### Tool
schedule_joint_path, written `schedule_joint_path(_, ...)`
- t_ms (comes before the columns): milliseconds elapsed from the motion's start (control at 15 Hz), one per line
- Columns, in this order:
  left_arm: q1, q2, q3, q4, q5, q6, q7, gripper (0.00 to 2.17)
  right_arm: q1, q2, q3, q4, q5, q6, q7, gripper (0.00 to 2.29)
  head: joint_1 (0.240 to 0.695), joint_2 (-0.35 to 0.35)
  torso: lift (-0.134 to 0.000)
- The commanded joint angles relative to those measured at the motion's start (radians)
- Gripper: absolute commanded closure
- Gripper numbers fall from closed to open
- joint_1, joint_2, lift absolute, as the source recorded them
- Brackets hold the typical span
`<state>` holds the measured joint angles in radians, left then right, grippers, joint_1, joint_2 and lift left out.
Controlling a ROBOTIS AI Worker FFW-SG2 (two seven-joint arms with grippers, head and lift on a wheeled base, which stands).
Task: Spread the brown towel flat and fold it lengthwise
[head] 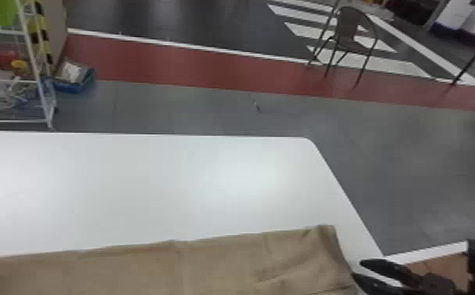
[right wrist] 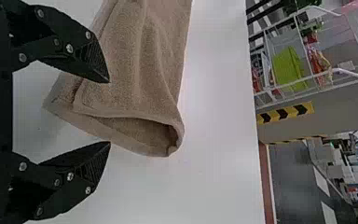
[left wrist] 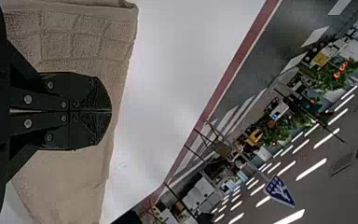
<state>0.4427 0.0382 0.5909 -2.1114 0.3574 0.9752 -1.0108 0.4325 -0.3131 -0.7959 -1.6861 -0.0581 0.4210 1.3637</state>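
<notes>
you have the left gripper (left wrist: 111, 111) closed, above the brown towel (head: 150, 270), which lies folded along the white table (head: 150, 188); your right gripper (head: 358, 268) is spread open by the towel's right end.

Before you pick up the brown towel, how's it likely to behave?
The brown towel will probably hang floppy, since it shows soft creases. Its folded end gapes open, so the layers may slip apart if only one is pinched. The nubbly weave suggests it shouldn't be slippery.
</notes>
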Motion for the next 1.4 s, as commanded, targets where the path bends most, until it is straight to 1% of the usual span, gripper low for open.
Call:
schedule_joint_path(0,-0.002,0.002,0.001,0.001,0.0,0.0,0.0,1.17,-0.018,-0.003,0.035,0.017,0.02,0.002,0.003,0.62,0.695,-0.35,-0.123)
schedule_joint_path(67,-0.004,0.003,0.004,0.001,0.0,0.0,0.0,1.17,-0.02,-0.004,0.044,0.019,0.024,0.002,0.003,0.74,0.695,-0.35,-0.123)
schedule_joint_path(267,-0.01,0.005,0.015,0.013,0.0,0.0,0.0,1.17,-0.029,-0.011,0.058,0.019,0.029,0.011,0.003,1.2,0.695,-0.319,-0.123)
schedule_joint_path(400,-0.012,0.005,0.015,0.013,0.0,0.0,0.003,1.17,-0.029,-0.014,0.04,0.01,0.004,0.035,0.003,1.44,0.695,-0.307,-0.123)
schedule_joint_path(467,-0.015,0.005,0.015,0.014,0.0,0.0,0.003,1.17,-0.026,-0.012,0.026,-0.007,-0.005,0.066,0.003,1.5,0.695,-0.305,-0.123)
schedule_joint_path(600,-0.016,0.005,0.017,0.013,0.0,0.0,0.003,1.17,-0.012,-0.012,0.006,-0.032,-0.032,0.106,0.003,1.51,0.695,-0.309,-0.123)
schedule_joint_path(667,-0.016,0.005,0.017,0.013,0.0,0.0,0.004,1.17,-0.011,-0.012,-0.02,-0.04,-0.051,0.131,0.003,1.51,0.695,-0.312,-0.123)
schedule_joint_path(800,-0.016,0.005,0.017,0.011,0.0,0.0,0.004,1.17,-0.005,-0.024,-0.059,-0.05,-0.074,0.189,0.003,1.51,0.695,-0.319,-0.123)
schedule_joint_path(933,-0.016,0.005,0.017,0.011,0.0,0.0,0.003,1.17,0.006,-0.034,-0.066,-0.049,-0.063,0.195,0.003,1.51,0.695,-0.35,-0.123)
schedule_joint_path(1000,-0.016,0.003,0.012,0.011,0.0,0.0,0.0,1.17,0.008,-0.032,-0.06,-0.04,-0.045,0.183,0.003,1.5,0.695,-0.35,-0.123)
schedule_joint_path(1067,-0.016,0.002,0.006,0.011,0.0,0.0,0.0,1.17,0.008,-0.026,-0.049,-0.035,-0.031,0.183,0.003,1.45,0.695,-0.35,-0.123)
schedule_joint_path(1133,-0.013,-0.001,0.006,0.002,0.0,0.003,-0.003,1.17,0.008,-0.017,-0.037,-0.035,-0.023,0.17,0.003,1.29,0.695,-0.35,-0.123)
schedule_joint_path(1200,-0.01,-0.003,0.007,-0.005,0.002,0.006,-0.003,1.17,0.008,-0.006,-0.026,-0.035,-0.005,0.143,0.003,0.87,0.695,-0.35,-0.123)
schedule_joint_path(1267,-0.004,-0.003,0.01,-0.016,0.002,0.006,-0.005,1.17,0.008,0.002,-0.026,-0.035,0.007,0.124,0.003,0.34,0.695,-0.35,-0.123)
schedule_joint_path(1333,0.004,-0.003,0.02,-0.024,0.005,0.009,-0.006,1.17,0.008,0.003,-0.039,-0.033,0.003,0.112,0.003,0.0,0.695,-0.35,-0.123)
